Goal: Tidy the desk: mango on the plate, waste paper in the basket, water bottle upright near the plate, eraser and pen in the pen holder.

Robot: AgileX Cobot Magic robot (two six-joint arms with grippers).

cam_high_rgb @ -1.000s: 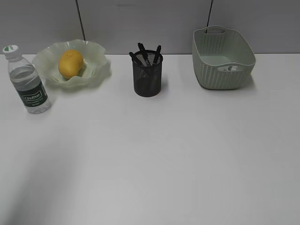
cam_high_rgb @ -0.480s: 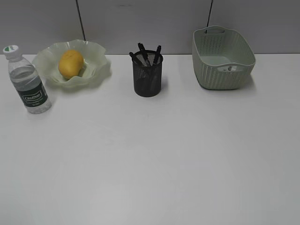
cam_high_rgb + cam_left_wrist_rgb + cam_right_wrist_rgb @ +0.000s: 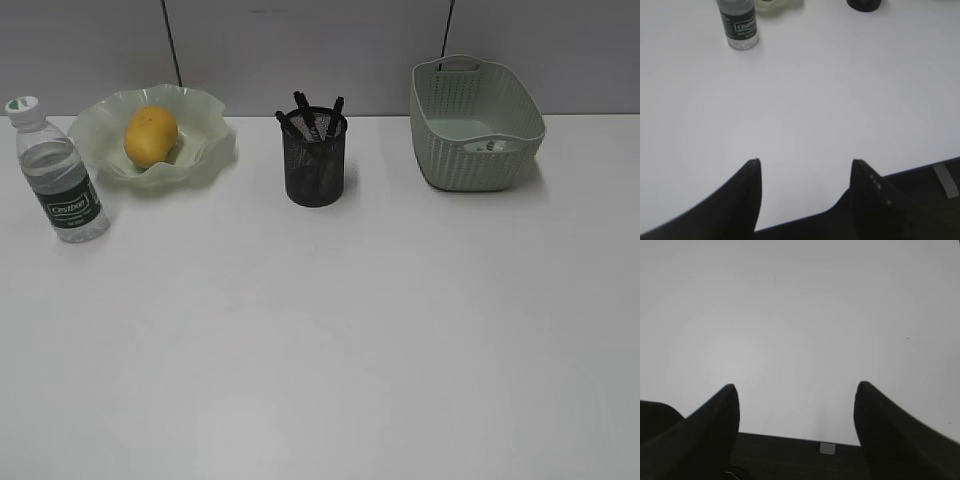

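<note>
The desk fills the exterior view, broad, white and bare across its whole front half. Along the back edge, the basket sits at the right, and a small pale scrap with a dark mark lies on its floor; that may be the waste paper, but it is too small to be sure. At the left the plate with its ruffled rim cradles the mango, upright-ish and settled. Just beside the plate's left edge stands the water bottle, upright, white cap on top. Centre back, the pen holder shows several dark pens sticking out of its mouth; whether an eraser is inside, I cannot tell.

Both arms are out of the exterior view. The left gripper hangs over the desk's near edge, its 2 jaws parted with nothing between them, the bottle well ahead of it. The right gripper also has its 2 jaws spread wide and empty above bare tabletop.

By my read, everything looks placed and the step in hand is pulling clear. Done well, that means both arms stay low-risk: jaws empty, well apart from bottle and holder, nothing nudged, since the upright bottle would tip easiest.
</note>
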